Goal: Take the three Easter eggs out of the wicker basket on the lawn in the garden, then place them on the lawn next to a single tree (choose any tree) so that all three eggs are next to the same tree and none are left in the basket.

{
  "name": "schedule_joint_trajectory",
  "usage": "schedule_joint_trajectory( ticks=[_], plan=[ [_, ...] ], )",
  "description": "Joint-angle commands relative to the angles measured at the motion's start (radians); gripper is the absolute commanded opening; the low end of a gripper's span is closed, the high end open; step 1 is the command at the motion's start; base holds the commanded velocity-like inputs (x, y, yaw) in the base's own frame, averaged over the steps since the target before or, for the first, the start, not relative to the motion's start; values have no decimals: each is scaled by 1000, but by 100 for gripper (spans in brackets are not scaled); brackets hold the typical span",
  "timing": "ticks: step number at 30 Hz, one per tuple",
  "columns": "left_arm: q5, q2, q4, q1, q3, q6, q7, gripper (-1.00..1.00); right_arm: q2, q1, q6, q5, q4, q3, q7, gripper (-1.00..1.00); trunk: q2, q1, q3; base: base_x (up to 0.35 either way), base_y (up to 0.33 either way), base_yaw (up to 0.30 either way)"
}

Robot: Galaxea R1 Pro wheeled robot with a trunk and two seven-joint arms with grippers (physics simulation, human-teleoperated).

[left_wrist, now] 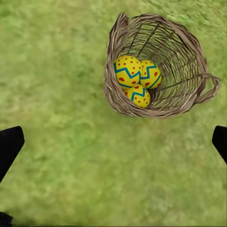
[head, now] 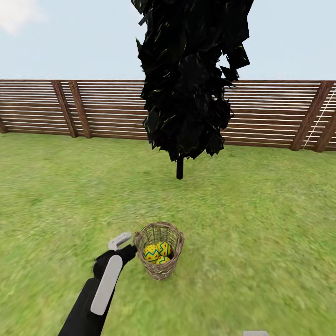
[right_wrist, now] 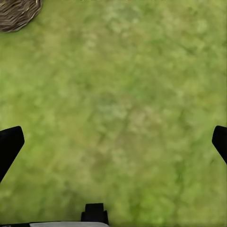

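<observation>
The first pick is being approached; three eggs [left_wrist: 137,78] lie in the basket [head: 159,269]; the left gripper [left_wrist: 113,142], jaws spread and empty, must be brought over them; the right gripper [right_wrist: 113,142] likewise hangs spread over grass.

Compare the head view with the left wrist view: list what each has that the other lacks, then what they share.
Head view alone: the black-trunked tree, the wooden fence, sky, and the left arm beside the basket. Left wrist view alone: the left gripper's spread fingertips over grass. Shared: the wicker basket, its three Easter eggs, and the lawn.
</observation>
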Motion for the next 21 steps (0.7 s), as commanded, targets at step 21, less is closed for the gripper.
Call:
schedule_joint_trajectory(
  ticks=[21],
  plan=[
    [156, 0, 124, -2, -77, -11, 166, 100, 1, -1, -8, -2, -1, -7, -49, 100, -1, 0, -26, 77, -75, 0]
  ],
)
